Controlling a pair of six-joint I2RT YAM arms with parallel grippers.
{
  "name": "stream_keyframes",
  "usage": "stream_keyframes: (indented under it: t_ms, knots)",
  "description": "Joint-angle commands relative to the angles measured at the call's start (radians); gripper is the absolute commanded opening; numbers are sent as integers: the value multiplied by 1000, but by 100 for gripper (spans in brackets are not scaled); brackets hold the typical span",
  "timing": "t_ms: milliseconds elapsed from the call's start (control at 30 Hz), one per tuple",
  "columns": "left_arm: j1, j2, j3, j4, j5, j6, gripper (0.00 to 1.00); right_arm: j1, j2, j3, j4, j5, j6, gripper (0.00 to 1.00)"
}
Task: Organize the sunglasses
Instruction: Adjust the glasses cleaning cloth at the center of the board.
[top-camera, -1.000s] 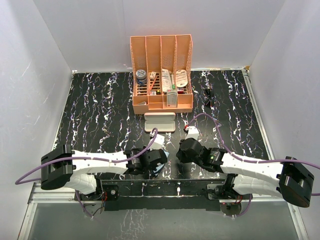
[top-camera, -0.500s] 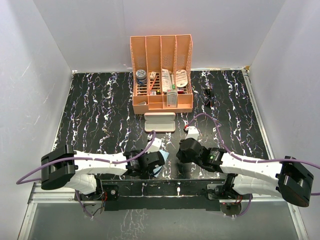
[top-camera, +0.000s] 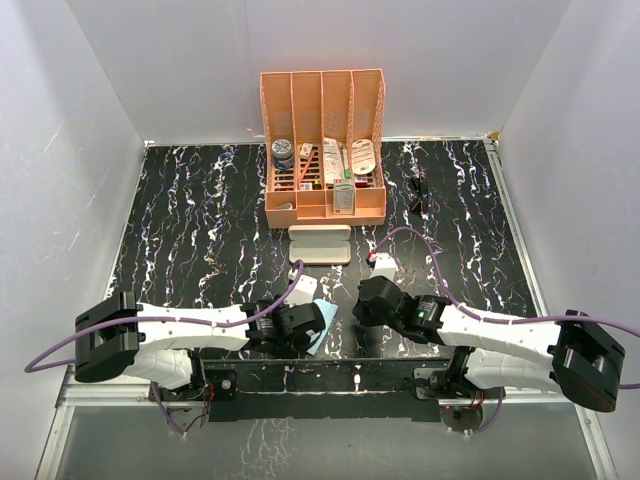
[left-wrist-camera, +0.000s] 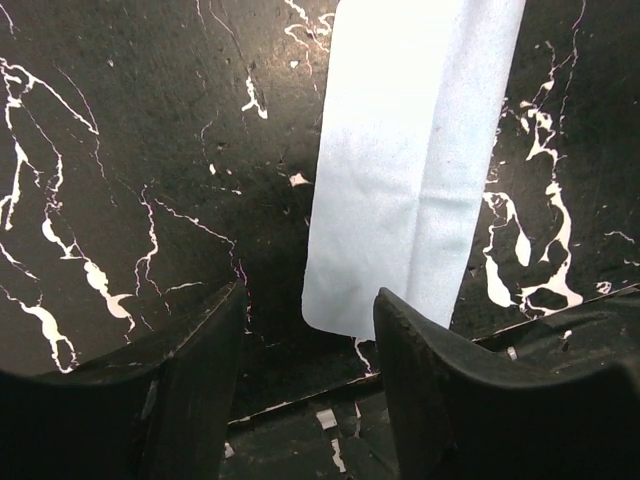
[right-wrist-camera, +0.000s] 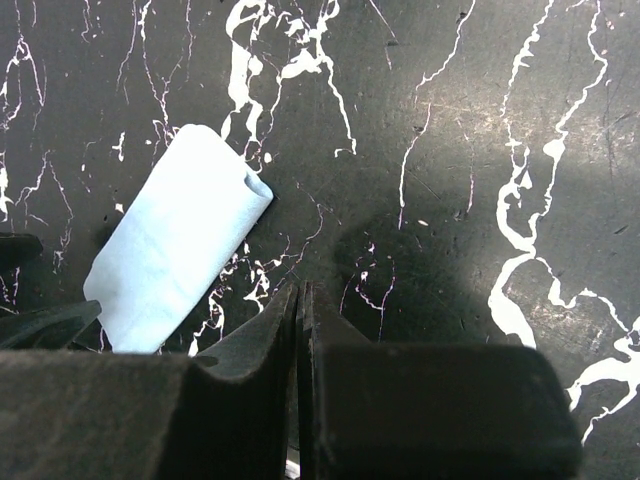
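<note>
Two arms crouch low at the near edge of the table (top-camera: 200, 220), elbows swung outward and wrists turned in toward the centre. The sunglasses (top-camera: 418, 194) lie at the far right of the table, just right of the orange organizer (top-camera: 323, 150) and well apart from both arms. They appear as a small dark shape whose long axis seems to run near-to-far, though they are too small to read for certain.

From the right gripper (right-wrist-camera: 300, 292) they lie farther out on the table and somewhat to the right. The right arm is plainly the nearer, so the reach would probably fall to it and would call for a long extension away from its base. That gripper's fingers are pressed together with nothing between them, aimed down at bare table.

The left gripper (left-wrist-camera: 305, 315) is spread wide and holds nothing. The near end of the light blue cloth (left-wrist-camera: 410, 170) lies flat on the table in line with the gap. The pink case (top-camera: 320, 244) rests open between the arms and the organizer.
</note>
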Motion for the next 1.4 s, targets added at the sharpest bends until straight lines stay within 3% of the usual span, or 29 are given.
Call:
stream_keyframes:
  t_ms: [0,100,200,300,533,833,1067,1367]
  knots:
    - [0,-23,45,-20,-42,30,53,1,-2,5,67,2,-1,2]
    - [1,-13,52,20,-55,62,46,0,5,2,79,-8,1,2]
    - [2,-9,53,70,-84,96,27,1,11,6,81,-6,3,2]
    - [6,-4,50,137,-89,158,17,1,10,10,76,-5,3,3]
    - [44,-27,26,253,-61,302,31,1,-4,7,61,3,12,3]
    - [160,-42,-35,385,73,421,49,1,-21,4,47,6,20,3]
    - [187,8,-36,455,147,495,52,1,-29,7,24,22,25,3]
    - [211,102,-28,486,197,503,45,1,-65,-1,-1,34,33,4]
